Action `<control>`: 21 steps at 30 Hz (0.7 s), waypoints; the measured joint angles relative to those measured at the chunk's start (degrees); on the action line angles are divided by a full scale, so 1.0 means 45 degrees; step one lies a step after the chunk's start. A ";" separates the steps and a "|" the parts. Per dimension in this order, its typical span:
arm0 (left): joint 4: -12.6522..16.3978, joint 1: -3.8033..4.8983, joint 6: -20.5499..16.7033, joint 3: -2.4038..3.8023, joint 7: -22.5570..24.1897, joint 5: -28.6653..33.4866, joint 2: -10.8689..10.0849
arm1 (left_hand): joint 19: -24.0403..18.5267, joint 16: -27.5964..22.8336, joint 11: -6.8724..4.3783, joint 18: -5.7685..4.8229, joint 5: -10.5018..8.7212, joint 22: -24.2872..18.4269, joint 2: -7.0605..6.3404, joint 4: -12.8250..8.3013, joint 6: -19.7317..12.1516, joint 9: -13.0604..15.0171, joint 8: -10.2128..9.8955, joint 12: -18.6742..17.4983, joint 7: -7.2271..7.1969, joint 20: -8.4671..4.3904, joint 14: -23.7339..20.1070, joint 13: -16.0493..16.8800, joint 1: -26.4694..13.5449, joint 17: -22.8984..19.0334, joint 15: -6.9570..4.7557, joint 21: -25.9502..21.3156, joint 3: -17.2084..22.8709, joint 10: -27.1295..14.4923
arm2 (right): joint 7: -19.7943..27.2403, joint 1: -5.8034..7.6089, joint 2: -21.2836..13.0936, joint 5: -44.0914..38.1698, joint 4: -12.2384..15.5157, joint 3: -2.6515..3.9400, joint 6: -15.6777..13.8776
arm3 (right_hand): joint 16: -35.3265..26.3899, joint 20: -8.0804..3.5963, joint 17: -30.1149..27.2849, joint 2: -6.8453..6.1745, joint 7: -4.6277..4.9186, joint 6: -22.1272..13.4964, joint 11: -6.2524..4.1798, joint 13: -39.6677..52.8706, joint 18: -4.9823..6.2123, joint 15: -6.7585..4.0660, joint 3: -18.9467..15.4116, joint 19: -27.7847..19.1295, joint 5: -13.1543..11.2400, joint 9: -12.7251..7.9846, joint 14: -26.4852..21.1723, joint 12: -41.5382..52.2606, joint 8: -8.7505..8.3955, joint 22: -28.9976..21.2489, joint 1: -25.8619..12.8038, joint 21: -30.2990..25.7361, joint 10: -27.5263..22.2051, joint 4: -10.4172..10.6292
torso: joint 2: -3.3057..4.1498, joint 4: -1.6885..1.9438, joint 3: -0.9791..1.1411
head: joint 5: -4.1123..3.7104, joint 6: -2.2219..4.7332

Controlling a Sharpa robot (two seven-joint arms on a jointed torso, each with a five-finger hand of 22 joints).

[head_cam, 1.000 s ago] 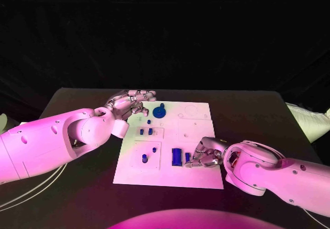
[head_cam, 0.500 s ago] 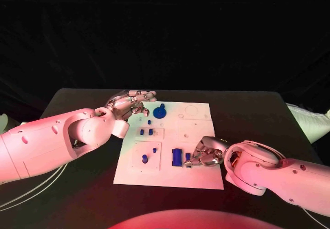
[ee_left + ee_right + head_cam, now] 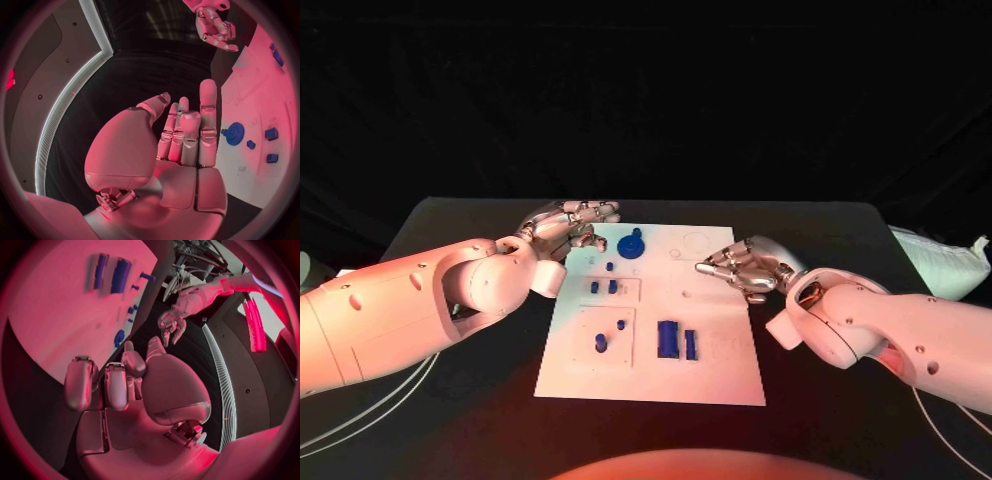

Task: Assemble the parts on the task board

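Note:
The white task board (image 3: 711, 370) lies in the middle of the black table. On it are a blue gear (image 3: 632, 243) near the far edge, small blue pegs (image 3: 603, 287) below it, and two blue bars (image 3: 678, 341) side by side near the middle. My left hand (image 3: 571, 222) hovers at the board's far left corner, fingers stretched out and holding nothing (image 3: 181, 140). My right hand (image 3: 740, 268) hangs over the board's far right part, fingers curled in with nothing seen in them (image 3: 112, 385).
Two more small blue pieces (image 3: 609, 333) stand in a recessed square on the board's left side. Bare black table (image 3: 459, 420) surrounds the board. A white object (image 3: 942, 258) lies at the table's right edge.
My right hand has lifted from beside the blue bars and moved toward the board's far right. The narrow bar now lies uncovered. The left hand stays put.

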 measured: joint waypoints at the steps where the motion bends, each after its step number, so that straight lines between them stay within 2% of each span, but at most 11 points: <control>1: -0.0149 -0.0027 -0.0001 -0.0005 0.0015 0.0080 0.0033 | -0.0183 -0.0446 -0.0002 -0.0002 0.0000 -0.0057 -0.0016 -0.0034 -0.0010 0.0000 0.0014 0.0001 0.0005 0.0021 -0.0418 -0.0004 -0.0043 -0.0771 0.0047 -0.0131 -0.0046 -0.0001 | 0.0466 0.0124 0.0114 0.0758 -0.0356 0.0000 -0.0107 | -0.1110 0.0051 -0.1036 0.0046 0.0081 -0.0163 0.0089 -0.0880 0.0297 0.0102 -0.0026 -0.0596 0.0052 -0.0064 -0.0007 -0.1613 -0.0104 -0.1311 0.0206 -0.1123 -0.0669 -0.0172 | -0.0039 -0.0009 -0.0011 | -0.0010 0.0029; 4: -0.0563 -0.0087 -0.0031 -0.0009 0.0074 0.0260 0.0113 | -0.0903 -0.1421 0.0040 0.0001 0.0000 -0.0298 -0.0018 -0.0054 -0.0089 0.0000 0.0084 0.0098 0.0046 0.0100 -0.1737 -0.0015 -0.0037 -0.2060 0.0083 -0.0636 -0.0168 -0.0100 | 0.1406 0.0322 0.0397 0.2312 -0.1059 0.0002 -0.0286 | -0.4113 0.0195 -0.3971 0.0294 0.0254 -0.0558 0.0284 -0.2834 0.0891 0.0295 0.0014 -0.1980 0.0052 -0.0256 -0.0747 -0.4710 -0.0348 -0.4566 0.0651 -0.4102 -0.2000 -0.0534 | -0.0201 -0.0035 -0.0063 | -0.0042 0.0145; 6: -0.0904 -0.0143 -0.0127 -0.0009 0.0188 0.0380 0.0189 | -0.1493 -0.1981 0.0066 -0.0002 0.0000 -0.0505 -0.0018 -0.0068 -0.0089 0.0000 0.0168 0.0188 0.0046 0.0168 -0.2461 -0.0016 -0.0037 -0.2461 0.0143 -0.1055 -0.0182 -0.0157 | 0.2063 0.0411 0.0676 0.3332 -0.1562 0.0002 -0.0388 | -0.6059 0.0260 -0.5749 0.0452 0.0312 -0.0624 0.0332 -0.3639 0.1092 0.0357 0.0096 -0.2572 0.0052 -0.0357 -0.1189 -0.5604 -0.0348 -0.6339 0.1053 -0.5840 -0.2316 -0.0789 | -0.0327 -0.0045 -0.0103 | -0.0057 0.0271; 9: -0.1331 -0.0285 -0.0512 -0.0009 0.0522 0.0607 0.0311 | -0.2482 -0.3348 0.0066 -0.0003 0.0000 -0.0885 -0.0014 -0.0063 -0.0089 0.0000 0.0246 0.0287 0.0046 0.0295 -0.3342 -0.0051 -0.0033 -0.3319 0.0272 -0.1761 -0.0256 -0.0157 | 0.2875 0.0482 0.1169 0.4488 -0.2238 0.0002 -0.0449 | -0.8601 0.0339 -0.7681 0.0676 0.0356 -0.0671 0.0463 -0.5102 0.1094 0.0500 0.0151 -0.2686 -0.0189 -0.0534 -0.1547 -0.6905 -0.0376 -0.7750 0.1511 -0.7504 -0.2517 -0.1101 | -0.0521 -0.0062 -0.0143 | -0.0088 0.0460; 12: -0.1720 -0.0454 -0.1012 -0.0010 0.0958 0.0869 0.0489 | -0.3695 -0.5337 0.0278 0.0001 0.0000 -0.1377 -0.0013 -0.0030 -0.0148 -0.0029 0.0239 0.0157 0.0106 0.0536 -0.4188 -0.0108 -0.0032 -0.4423 0.0628 -0.2633 -0.0290 -0.0371 | 0.3545 0.0515 0.1751 0.5311 -0.3006 0.0002 -0.0425 | -1.0274 0.0642 -0.8525 0.0784 0.0625 -0.0789 0.0748 -0.6619 0.1092 0.0808 0.0303 -0.3268 -0.0346 -0.0760 -0.2400 -0.8346 -0.0596 -0.8639 0.2064 -0.8828 -0.3231 -0.1345 | -0.0708 -0.0073 -0.0151 | -0.0133 0.0615; 14: -0.1944 -0.0534 -0.1284 -0.0011 0.1214 0.1011 0.0633 | -0.4655 -0.6994 0.0549 -0.0002 0.0000 -0.1956 -0.0013 -0.0029 -0.0350 -0.0037 0.0044 -0.0144 0.0309 0.0808 -0.4378 -0.0093 -0.0032 -0.5285 0.0907 -0.3478 -0.0289 -0.0642 | 0.3917 0.0519 0.2131 0.5678 -0.3565 0.0004 -0.0377 | -1.1520 0.0908 -0.9166 0.0843 0.0829 -0.0939 0.0968 -0.7771 0.1091 0.1109 0.0446 -0.3867 -0.0346 -0.1013 -0.3216 -0.9211 -0.0666 -0.9305 0.2442 -0.9860 -0.3456 -0.1487 | -0.0814 -0.0073 -0.0156 | -0.0175 0.0691; 15: -0.2049 -0.0571 -0.1392 -0.0011 0.1328 0.1072 0.0712 | -0.5091 -0.7947 0.0642 0.0000 0.0000 -0.2343 -0.0013 0.0011 -0.0435 -0.0038 -0.0077 -0.0331 0.0394 0.0989 -0.4374 -0.0090 -0.0032 -0.5755 0.1057 -0.3969 -0.0330 -0.0831 | 0.4085 0.0519 0.2310 0.5825 -0.3847 0.0008 -0.0346 | -1.2497 0.1124 -0.9718 0.0868 0.0967 -0.1084 0.1114 -0.8521 0.1092 0.1386 0.0551 -0.4481 -0.0346 -0.1221 -0.4006 -0.9717 -0.0666 -0.9797 0.2707 -1.0663 -0.3625 -0.1593 | -0.0891 -0.0070 -0.0159 | -0.0204 0.0740; 17: -0.2232 -0.0666 -0.1603 -0.0011 0.1574 0.1184 0.0886 | -0.5655 -0.9299 0.0753 0.0000 0.0000 -0.3031 -0.0013 0.0097 -0.0526 -0.0038 -0.0250 -0.0581 0.0384 0.1309 -0.4355 -0.0101 -0.0032 -0.6422 0.1290 -0.4722 -0.0416 -0.1027 | 0.4447 0.0519 0.2651 0.6132 -0.4432 0.0030 -0.0271 | -1.3683 0.1446 -1.0494 0.0897 0.1052 -0.1276 0.1300 -0.9500 0.1092 0.1731 0.0674 -0.5074 -0.0346 -0.1516 -0.4793 -1.0282 -0.0666 -1.0412 0.2954 -1.1620 -0.3663 -0.1716 | -0.0986 -0.0060 -0.0160 | -0.0236 0.0820; 18: -0.2283 -0.0705 -0.1673 -0.0010 0.1665 0.1217 0.0952 | -0.5858 -0.9786 0.0778 0.0002 0.0000 -0.3293 0.0028 0.0128 -0.0525 -0.0038 -0.0299 -0.0653 0.0385 0.1442 -0.4434 -0.0109 0.0010 -0.6654 0.1369 -0.5002 -0.0447 -0.1051 | 0.4592 0.0519 0.2769 0.6244 -0.4653 0.0041 -0.0235 | -1.4240 0.1569 -1.1000 0.0870 0.1074 -0.1326 0.1416 -1.0178 0.1092 0.1804 0.0741 -0.5169 -0.0376 -0.1731 -0.4836 -1.0542 -0.0666 -1.0771 0.3007 -1.2090 -0.3537 -0.1782 | -0.1040 -0.0046 -0.0160 | -0.0248 0.0864; 19: -0.2322 -0.0743 -0.1738 -0.0010 0.1747 0.1238 0.1010 | -0.6010 -1.0215 0.0792 0.0002 0.0000 -0.3553 0.0070 0.0129 -0.0525 -0.0037 -0.0299 -0.0721 0.0385 0.1595 -0.4477 -0.0119 0.0052 -0.6855 0.1411 -0.5253 -0.0447 -0.1065 | 0.4726 0.0519 0.2883 0.6352 -0.4873 0.0049 -0.0197 | -1.4822 0.1731 -1.1613 0.0872 0.1108 -0.1336 0.1422 -1.1019 0.1092 0.1933 0.0796 -0.5001 -0.0396 -0.2015 -0.4689 -1.0790 -0.0666 -1.1181 0.3006 -1.2574 -0.3252 -0.1838 | -0.1078 -0.0035 -0.0157 | -0.0251 0.0894; 21: -0.2396 -0.0826 -0.1882 -0.0009 0.1908 0.1249 0.1122 | -0.6214 -1.0902 0.0792 0.0000 0.0000 -0.4003 0.0070 0.0132 -0.0525 -0.0037 -0.0394 -0.0841 0.0385 0.1799 -0.4402 -0.0119 0.0052 -0.7168 0.1520 -0.5642 -0.0557 -0.1065 | 0.4998 0.0519 0.3110 0.6572 -0.5296 0.0062 -0.0083 | -1.5533 0.1886 -1.2427 0.0872 0.1160 -0.1268 0.1445 -1.2153 0.1090 0.1991 0.0909 -0.4680 -0.0397 -0.2407 -0.4333 -1.0931 -0.0666 -1.1705 0.3006 -1.3151 -0.3016 -0.1951 | -0.1146 -0.0016 -0.0149 | -0.0250 0.0931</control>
